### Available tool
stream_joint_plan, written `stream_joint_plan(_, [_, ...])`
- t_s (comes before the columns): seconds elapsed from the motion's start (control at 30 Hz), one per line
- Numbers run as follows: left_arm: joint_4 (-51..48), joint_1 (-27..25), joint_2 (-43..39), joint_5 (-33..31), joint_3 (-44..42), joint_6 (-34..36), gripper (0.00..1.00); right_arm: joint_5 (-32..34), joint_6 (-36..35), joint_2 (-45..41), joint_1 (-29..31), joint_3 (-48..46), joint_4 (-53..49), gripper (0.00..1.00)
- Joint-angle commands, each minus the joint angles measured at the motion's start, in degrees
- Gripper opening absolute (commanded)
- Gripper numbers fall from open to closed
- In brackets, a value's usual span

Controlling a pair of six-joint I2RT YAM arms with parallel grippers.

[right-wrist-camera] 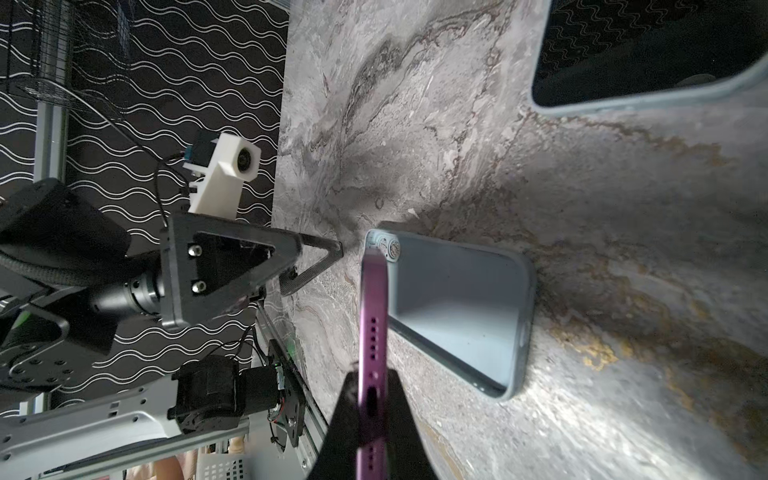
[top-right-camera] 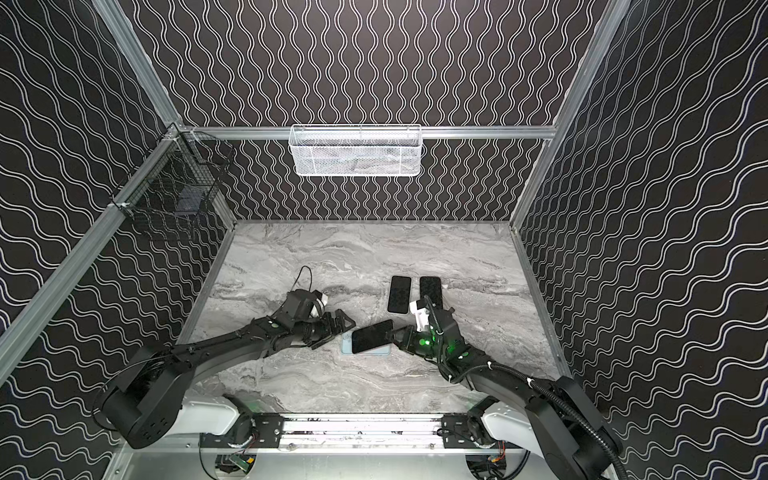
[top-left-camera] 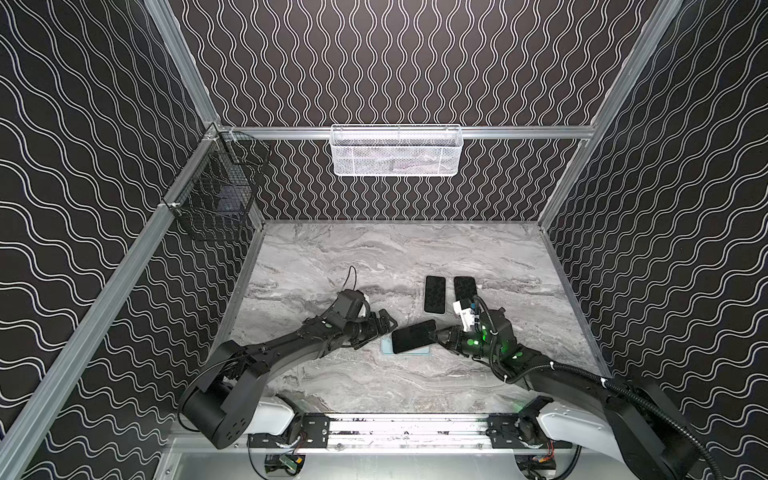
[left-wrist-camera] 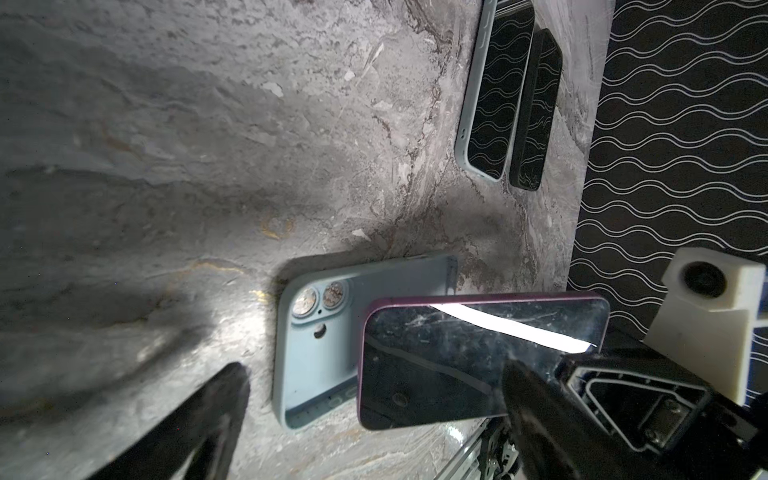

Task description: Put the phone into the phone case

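phone, purple-edged and screen up, hangs tilted over the pale blue phone case, which lies hollow side up on your marble table. your right gripper is clamped on the phone's bottom end. your left gripper sits just beside the case's camera end, jaws spread wide, holding nothing
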Motion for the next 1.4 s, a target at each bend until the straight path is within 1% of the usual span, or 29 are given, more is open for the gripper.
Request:
stream_joint_plan(0.0, [2.69,0.03,0.46,0.4,0.28,-0.2,0.98,0.21,1.43,0.11,0.46,-0.34,4.07,0.0])
stream_joint_plan(0.33, [4.33,-0.04,1.34,0.85,-0.81,-1.03,0.98,0.51,2.94,3.02,1.5,-1.68,8.01,0.0])
stream_joint_plan(0.83, [4.81,-0.06,1.69,1.19,-1.43,-1.16,0.98,2.57,3.38,4.57,1.55,0.29,6.61,0.0])
stream_joint_plan(1.07, [4.94,-0.06,1.8,1.28,-1.43,-1.15,0.98,2.34,2.61,6.03,1.61,1.75,5.99,0.0])
stream_joint_plan(1.37, [5.38,-0.14,2.04,1.37,-1.48,-1.33,0.98,1.39,2.67,7.31,1.67,0.72,6.54,0.0])
